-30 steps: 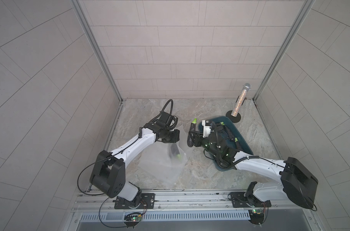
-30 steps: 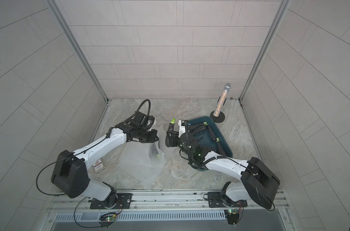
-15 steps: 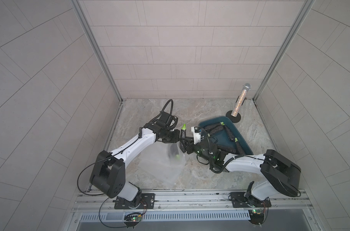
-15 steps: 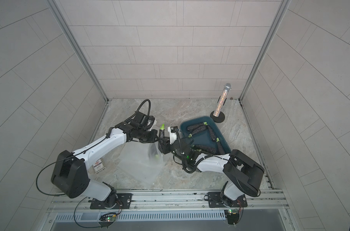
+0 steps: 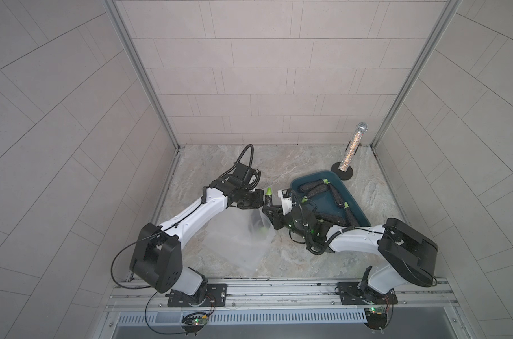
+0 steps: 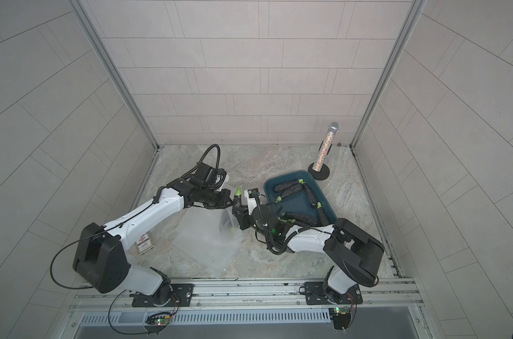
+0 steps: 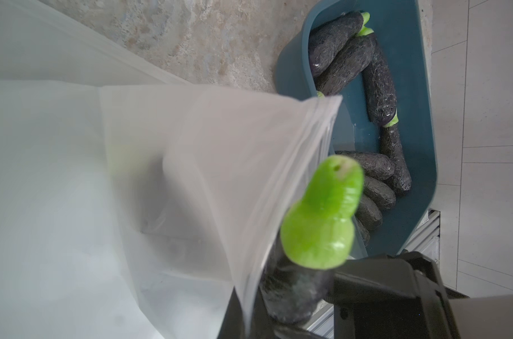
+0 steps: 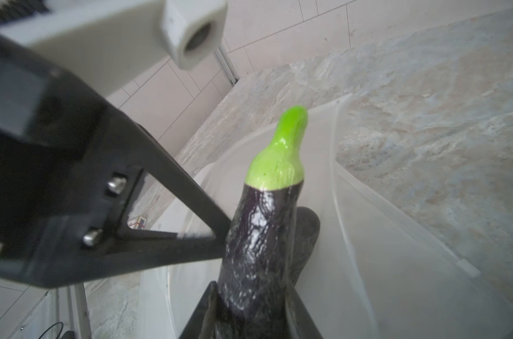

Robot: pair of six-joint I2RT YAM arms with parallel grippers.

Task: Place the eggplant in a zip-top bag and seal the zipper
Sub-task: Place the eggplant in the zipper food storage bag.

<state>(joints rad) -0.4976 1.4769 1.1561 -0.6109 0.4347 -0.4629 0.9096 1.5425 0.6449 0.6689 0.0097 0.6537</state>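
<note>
Standing at the bag's [image 5: 237, 240] mouth, one eggplant [image 5: 268, 200]; more eggplants [image 5: 317, 190] fill bin [image 5: 327, 205].

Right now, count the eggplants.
9: one eggplant in the right gripper at the bag mouth, another apparently already inside it, about seven piled in the blue bin; the arm may hide more.

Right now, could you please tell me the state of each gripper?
Left gripper: closed, pinching the zip-top bag by its rim.
Right gripper: closed on the eggplant, beside the bag's opening.
</note>
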